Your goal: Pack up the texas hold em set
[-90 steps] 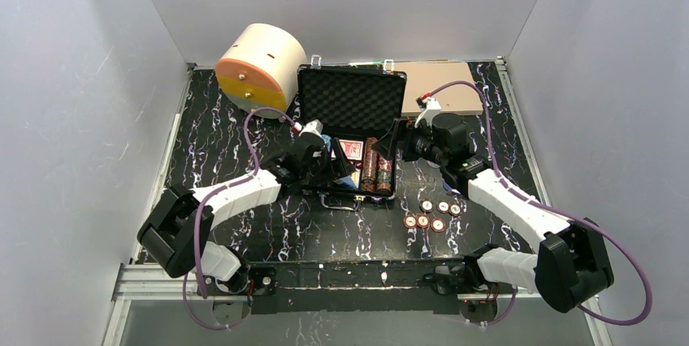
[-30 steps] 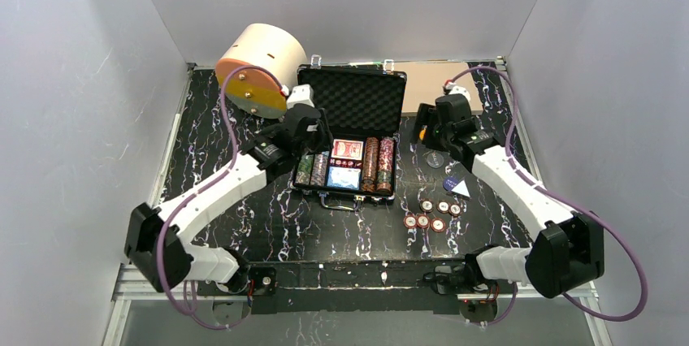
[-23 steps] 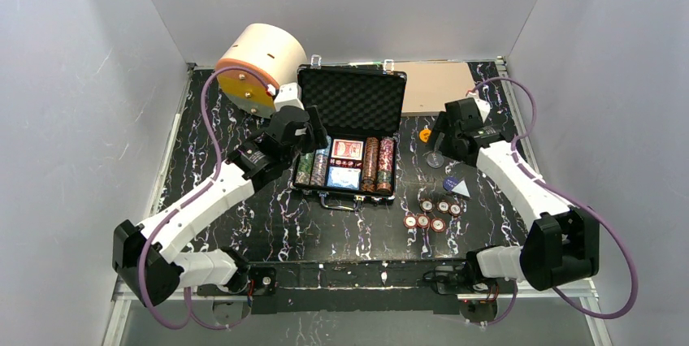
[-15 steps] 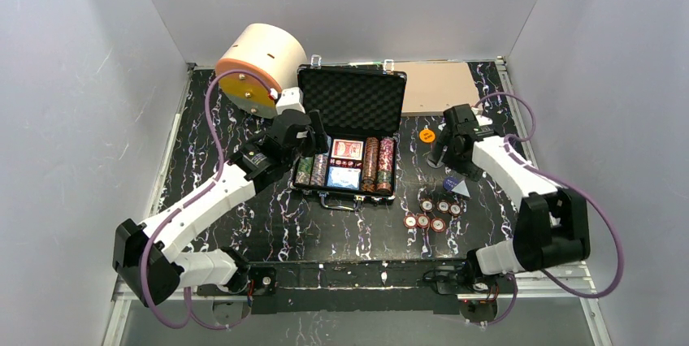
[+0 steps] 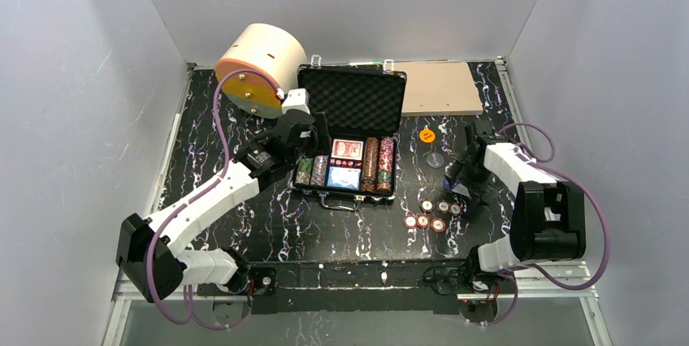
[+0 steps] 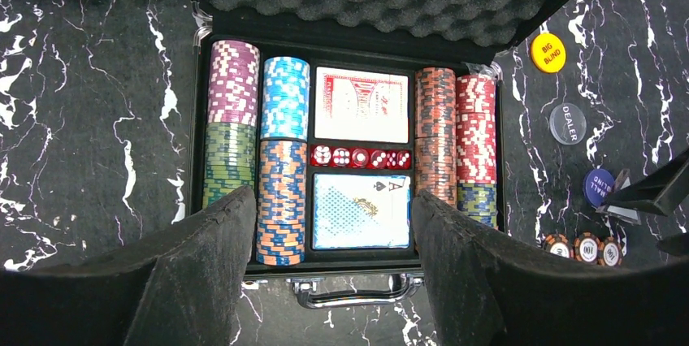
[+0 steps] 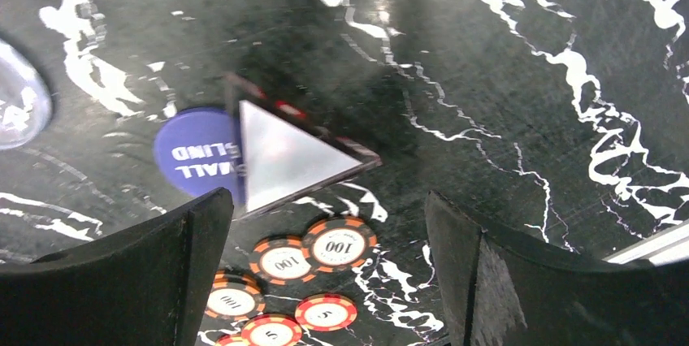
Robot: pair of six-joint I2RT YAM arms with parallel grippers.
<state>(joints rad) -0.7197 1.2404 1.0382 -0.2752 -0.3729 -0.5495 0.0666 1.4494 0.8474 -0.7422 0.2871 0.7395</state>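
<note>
The black case (image 5: 349,185) lies open, its foam lid (image 5: 351,101) upright. It holds rows of striped chips (image 6: 283,159), a red deck (image 6: 361,105), red dice (image 6: 360,157) and a blue deck (image 6: 360,210). My left gripper (image 6: 333,204) hovers open above the case's front, nothing between its fingers. Right of the case lie several loose chips (image 7: 340,243), a blue button (image 7: 195,163) with a pale triangular piece (image 7: 284,155) partly over it, a clear dealer button (image 5: 436,159) and an orange button (image 5: 426,135). My right gripper (image 7: 325,208) hangs open just above the loose chips (image 5: 431,214), empty.
A big cream cylinder (image 5: 260,66) with an orange-yellow face stands at the back left, close to the left arm's cable. A flat tan board (image 5: 439,88) lies at the back right. Grey walls close in the table on three sides.
My right arm swung from the back by the tan board down to the blue button and loose chips. My left gripper closed a little and shifted slightly over the case.
</note>
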